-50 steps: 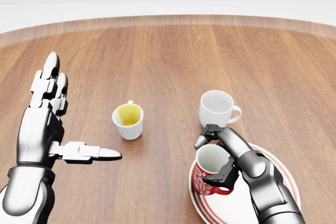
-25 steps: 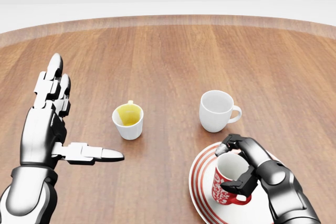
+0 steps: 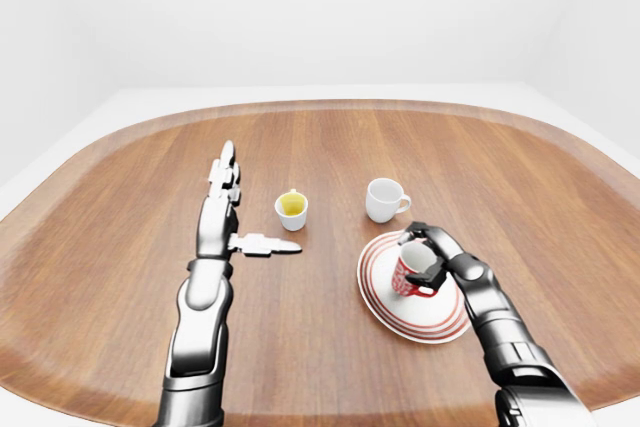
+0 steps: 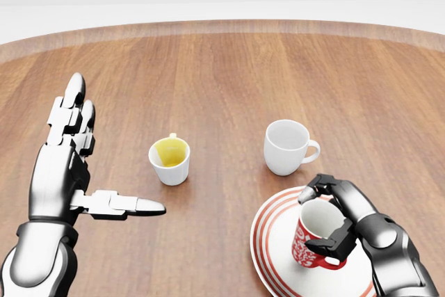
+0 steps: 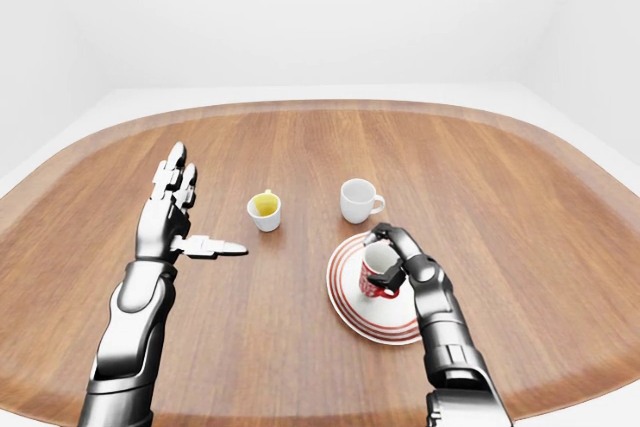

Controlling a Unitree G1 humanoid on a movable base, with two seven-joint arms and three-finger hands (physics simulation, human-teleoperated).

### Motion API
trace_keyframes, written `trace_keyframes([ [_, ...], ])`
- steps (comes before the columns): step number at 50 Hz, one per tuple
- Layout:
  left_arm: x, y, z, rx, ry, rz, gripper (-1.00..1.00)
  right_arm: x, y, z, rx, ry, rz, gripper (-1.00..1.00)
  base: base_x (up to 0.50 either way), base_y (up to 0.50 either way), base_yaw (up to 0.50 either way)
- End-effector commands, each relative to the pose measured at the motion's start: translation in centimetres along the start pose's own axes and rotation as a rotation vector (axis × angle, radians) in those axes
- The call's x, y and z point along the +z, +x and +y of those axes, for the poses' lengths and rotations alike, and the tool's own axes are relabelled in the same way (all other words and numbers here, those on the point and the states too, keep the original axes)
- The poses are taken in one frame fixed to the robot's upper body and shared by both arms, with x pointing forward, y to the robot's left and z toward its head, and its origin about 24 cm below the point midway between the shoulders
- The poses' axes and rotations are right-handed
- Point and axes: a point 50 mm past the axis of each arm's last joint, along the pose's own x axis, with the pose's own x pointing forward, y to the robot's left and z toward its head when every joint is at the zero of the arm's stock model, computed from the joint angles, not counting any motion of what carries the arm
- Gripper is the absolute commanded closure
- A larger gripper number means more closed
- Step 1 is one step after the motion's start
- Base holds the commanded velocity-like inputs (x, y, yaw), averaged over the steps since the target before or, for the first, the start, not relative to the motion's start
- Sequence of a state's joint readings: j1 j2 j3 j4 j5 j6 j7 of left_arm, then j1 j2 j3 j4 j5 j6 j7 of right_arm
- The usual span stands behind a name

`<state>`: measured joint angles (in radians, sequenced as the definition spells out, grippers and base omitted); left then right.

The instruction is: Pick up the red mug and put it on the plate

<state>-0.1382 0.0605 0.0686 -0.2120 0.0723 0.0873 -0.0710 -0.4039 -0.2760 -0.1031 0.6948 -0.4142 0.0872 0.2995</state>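
Your right hand [image 4: 332, 219] has its fingers closed around the red mug [image 4: 314, 236], with one finger over the rim at the top and the thumb at the lower side near the handle. The red mug stands upright over the white middle of the plate [image 4: 272, 240] (the one with red rings at its border); whether its base already touches the plate, the views do not show clearly. The plate lies on the wooden table [image 4: 222, 81] at the lower right of the head view.

Your left hand [image 4: 69, 161] is wide open and holds nothing, fingers straight toward the top of the view and thumb pointing to the right. Just beside the thumb tip stands a small white cup with yellow inside [image 4: 170, 160]. A plain white mug [image 4: 287, 146] stands near the plate's upper edge, apart from it.
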Motion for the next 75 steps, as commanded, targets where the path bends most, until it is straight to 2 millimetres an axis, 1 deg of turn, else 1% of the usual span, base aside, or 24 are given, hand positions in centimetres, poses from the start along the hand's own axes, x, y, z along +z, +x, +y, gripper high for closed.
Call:
trace_keyframes([
  [1, 0.0, 0.0, -0.1, -0.001, 0.0, 0.0, -1.0, 0.6, -0.5, -0.8, -0.039, 0.028, -0.051, 1.0, 0.0, 0.0, 0.0],
  [6, 0.0, 0.0, -0.1, -0.002, 0.0, -0.001, -1.0, 0.7, -0.7, -1.0, -0.042, 0.022, -0.059, 1.0, 0.0, 0.0, 0.0],
  [17, 0.0, 0.0, -0.2, -0.003, 0.0, -0.002, -1.0, 0.2, -0.9, -1.4, -0.054, 0.023, -0.049, 1.0, 0.0, 0.0, 0.0],
  [25, 0.2, 0.0, -0.3, -0.006, 0.002, -0.008, -1.0, 0.1, -1.0, -1.4, -0.055, 0.021, -0.044, 1.0, 0.0, 0.0, 0.0],
  [26, 0.3, 0.0, -0.3, -0.006, 0.003, -0.012, -1.0, 0.1, -0.9, -1.3, -0.056, 0.021, -0.039, 0.05, 0.0, 0.0, 0.0],
  [27, 0.3, -0.1, -0.3, -0.007, 0.003, -0.012, -1.0, 0.1, -0.9, -1.3, -0.056, 0.021, -0.038, -0.14, 0.0, 0.0, 0.0],
  [28, 0.3, -0.1, -0.3, -0.006, 0.003, -0.013, -1.0, 0.1, -0.8, -1.3, -0.056, 0.021, -0.037, -1.0, 0.0, 0.0, 0.0],
  [48, 0.4, -0.1, -0.3, -0.006, 0.004, -0.018, -1.0, 0.1, -0.7, -1.1, -0.053, 0.019, -0.036, -1.0, 0.0, 0.0, 0.0],
  [53, 0.5, -0.1, -0.3, -0.006, 0.004, -0.022, -1.0, 0.8, -0.9, -1.3, -0.056, 0.008, -0.065, -1.0, 0.0, 0.0, 0.0],
  [56, 0.4, -0.1, -0.3, -0.006, 0.004, -0.018, -1.0, 1.5, -1.1, -1.4, -0.058, -0.003, -0.096, -1.0, 0.0, 0.0, 0.0],
  [60, 0.6, -0.1, -0.2, -0.005, 0.004, -0.025, -1.0, 2.9, -1.6, -1.8, -0.064, -0.02, -0.161, -1.0, 0.0, 0.0, 0.0],
  [61, 0.8, 0.0, -0.2, -0.006, 0.006, -0.032, -1.0, 3.9, -2.0, -2.2, -0.071, -0.031, -0.205, -1.0, 0.0, 0.0, 0.0],
  [68, 1.6, 0.0, -0.2, -0.005, 0.007, -0.067, -1.0, 8.0, -4.0, -3.3, -0.097, -0.096, -0.381, -1.0, 0.0, 0.0, 0.0],
  [70, 1.9, 0.0, -0.2, -0.006, 0.008, -0.082, -1.0, 9.7, -5.0, -3.8, -0.111, -0.128, -0.454, -1.0, 0.0, 0.0, 0.0],
  [71, 1.9, 0.0, -0.2, -0.006, 0.008, -0.082, -1.0, 9.7, -5.0, -3.8, -0.112, -0.129, -0.457, -1.0, 0.0, 0.0, 0.0],
  [72, 2.2, 0.0, -0.2, -0.007, 0.008, -0.095, -1.0, 10.8, -5.6, -4.0, -0.119, -0.151, -0.499, -1.0, 0.0, 0.0, 0.0],
  [73, 2.3, 0.0, -0.2, -0.007, 0.008, -0.096, -1.0, 10.8, -5.7, -4.0, -0.12, -0.152, -0.502, -1.0, 0.0, 0.0, 0.0],
  [74, 2.6, 0.0, -0.3, -0.007, 0.008, -0.109, -1.0, 11.6, -6.2, -4.2, -0.126, -0.171, -0.536, -1.0, 0.0, 0.0, 0.0],
  [75, 2.7, -0.1, -0.3, -0.007, 0.008, -0.115, -1.0, 12.0, -6.4, -4.3, -0.13, -0.176, -0.55, -1.0, 0.0, 0.0, 0.0],
])
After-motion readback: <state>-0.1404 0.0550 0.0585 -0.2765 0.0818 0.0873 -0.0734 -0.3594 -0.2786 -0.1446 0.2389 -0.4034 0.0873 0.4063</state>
